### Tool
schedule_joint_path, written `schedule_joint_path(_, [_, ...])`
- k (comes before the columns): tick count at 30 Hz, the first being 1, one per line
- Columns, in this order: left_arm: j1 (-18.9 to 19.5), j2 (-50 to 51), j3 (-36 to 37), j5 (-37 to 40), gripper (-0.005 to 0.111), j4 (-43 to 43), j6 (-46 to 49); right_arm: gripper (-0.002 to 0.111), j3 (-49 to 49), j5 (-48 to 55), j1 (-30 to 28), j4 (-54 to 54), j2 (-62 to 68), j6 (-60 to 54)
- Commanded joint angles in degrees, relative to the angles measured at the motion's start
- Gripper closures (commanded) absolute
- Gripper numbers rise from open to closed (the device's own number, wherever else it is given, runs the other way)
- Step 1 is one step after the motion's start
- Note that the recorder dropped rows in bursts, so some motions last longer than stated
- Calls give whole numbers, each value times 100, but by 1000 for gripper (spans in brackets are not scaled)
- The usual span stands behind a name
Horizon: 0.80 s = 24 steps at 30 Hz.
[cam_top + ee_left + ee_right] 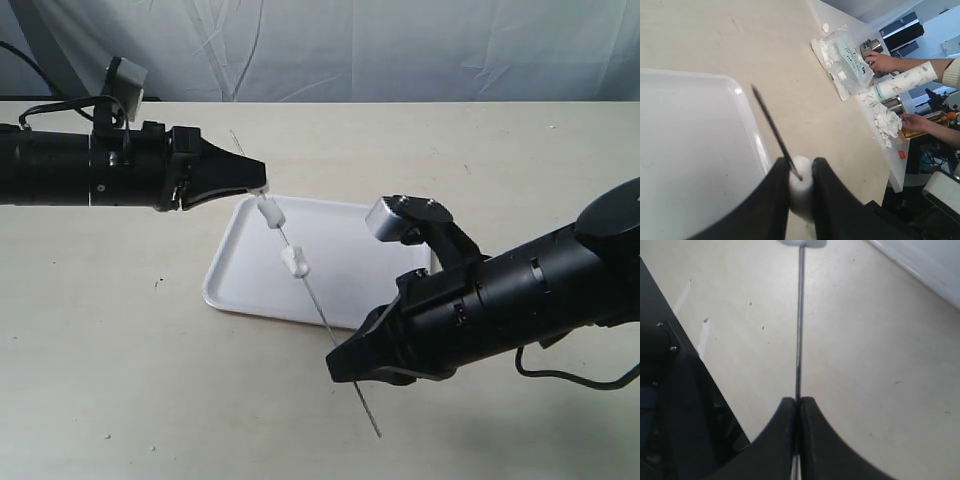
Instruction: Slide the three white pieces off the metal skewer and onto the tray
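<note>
The thin metal skewer (318, 305) slants in the air above the white tray (232, 290). My left gripper (260, 187) is shut on the uppermost white piece (801, 186), with the skewer (771, 122) poking out beyond it. Two more white pieces (271, 214) (296, 263) sit lower on the rod, over the tray. My right gripper (337, 363) is shut on the skewer's lower part, past the tray's near edge. In the right wrist view the skewer (799, 325) runs straight out from the shut fingers (785, 415) to a white piece (801, 242) at the frame edge.
The tray (685, 150) lies on a beige table (110, 380). The left wrist view shows a plastic bag of white pieces (845, 60), crumpled tissue (887, 122) and a person's hands (881, 62) near the table's far edge. A grey cloth backdrop (400, 45) hangs behind.
</note>
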Motion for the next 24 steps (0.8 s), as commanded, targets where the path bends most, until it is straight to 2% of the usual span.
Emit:
schedule_joint_path(1, [-5,21,-256,-137,93,-117,-224,109,21,92,4,-610,-22,381])
schedule_joint_path(4, [-5,21,-470,-226,93,-117,-432,109,21,137,4,-1007,-22,755])
schedule_joint_path(10, [-5,21,-632,-1036,93,-117,-558,109,21,368,4,-1723,-22,1432])
schedule_joint_path(13, [-5,21,-658,-1814,93,-117,-746,109,21,356,-13,-2827,-22,2459])
schedule_joint_path(16, [-5,35,-658,-1812,93,-117,-746,109,21,-95,-12,-4021,-33,3453])
schedule_joint_path(18, [-116,180,-658,-1541,83,-117,-1013,109,-26,-433,-12,-4231,-33,3645])
schedule_joint_path(19, [-260,362,-658,-1553,70,-33,-1038,109,-127,-625,-12,-4231,-33,3645])
schedule_joint_path(20, [-387,543,-658,-1564,61,-48,-1038,109,-240,-759,-12,-4218,-33,3645])
schedule_joint_path(21, [-479,701,-658,-1564,58,-117,-1066,109,-328,-868,-12,-4182,-33,3645])
schedule_joint_path(24, [-572,916,-686,-1510,60,-117,-1200,109,-433,-1342,-12,-4070,-13,3693])
